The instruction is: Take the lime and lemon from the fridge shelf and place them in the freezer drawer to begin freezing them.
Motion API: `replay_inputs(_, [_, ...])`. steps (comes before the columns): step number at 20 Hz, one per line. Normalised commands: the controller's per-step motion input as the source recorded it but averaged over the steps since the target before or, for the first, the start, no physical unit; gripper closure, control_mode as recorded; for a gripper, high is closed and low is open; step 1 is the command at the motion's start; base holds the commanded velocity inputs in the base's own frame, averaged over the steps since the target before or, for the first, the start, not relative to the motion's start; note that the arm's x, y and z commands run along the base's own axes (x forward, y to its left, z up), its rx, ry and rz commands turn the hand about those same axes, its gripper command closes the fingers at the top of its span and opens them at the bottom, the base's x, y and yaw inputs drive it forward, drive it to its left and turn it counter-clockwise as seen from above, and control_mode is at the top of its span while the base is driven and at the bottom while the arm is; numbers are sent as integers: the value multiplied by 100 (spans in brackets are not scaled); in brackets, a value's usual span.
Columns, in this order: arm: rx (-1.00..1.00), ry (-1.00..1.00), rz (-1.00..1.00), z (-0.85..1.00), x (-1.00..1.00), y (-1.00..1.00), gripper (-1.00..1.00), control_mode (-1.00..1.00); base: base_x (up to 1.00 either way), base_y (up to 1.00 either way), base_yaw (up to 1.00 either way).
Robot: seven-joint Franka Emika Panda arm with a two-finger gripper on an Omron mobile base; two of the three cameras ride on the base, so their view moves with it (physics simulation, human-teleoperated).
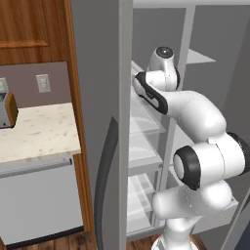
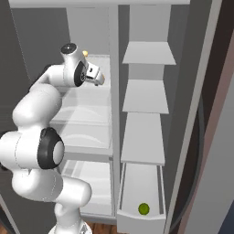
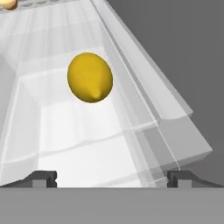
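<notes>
The yellow lemon (image 3: 89, 78) lies on the clear glass fridge shelf (image 3: 148, 109), straight ahead of my gripper (image 3: 113, 179) and a short way from it. Both dark fingertips (image 3: 43, 178) stand wide apart with nothing between them, so the gripper is open. In the right base view my hand (image 2: 93, 73) reaches into the upper left compartment of the fridge. The green lime (image 2: 144, 209) rests inside the pulled-out light grey freezer drawer (image 2: 137, 221) at the lower right.
A small orange thing (image 3: 8, 3) sits at the far end of the shelf. The grey centre post (image 2: 114, 91) divides the fridge, with opaque grey shelves (image 2: 146, 96) to its right. The open fridge door (image 1: 105, 146) stands left of the arm, beside a counter (image 1: 34, 132).
</notes>
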Motion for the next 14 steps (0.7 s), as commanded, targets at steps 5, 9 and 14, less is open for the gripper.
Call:
replay_inputs(5, [0,0,-3,0,43,0,-100,-100,0,0,0])
replay_inputs(9, [0,0,-4,0,40,0,-100,-100,0,0,0])
replay_inputs(14, [0,0,-5,0,44,0,-100,-100,0,0,0])
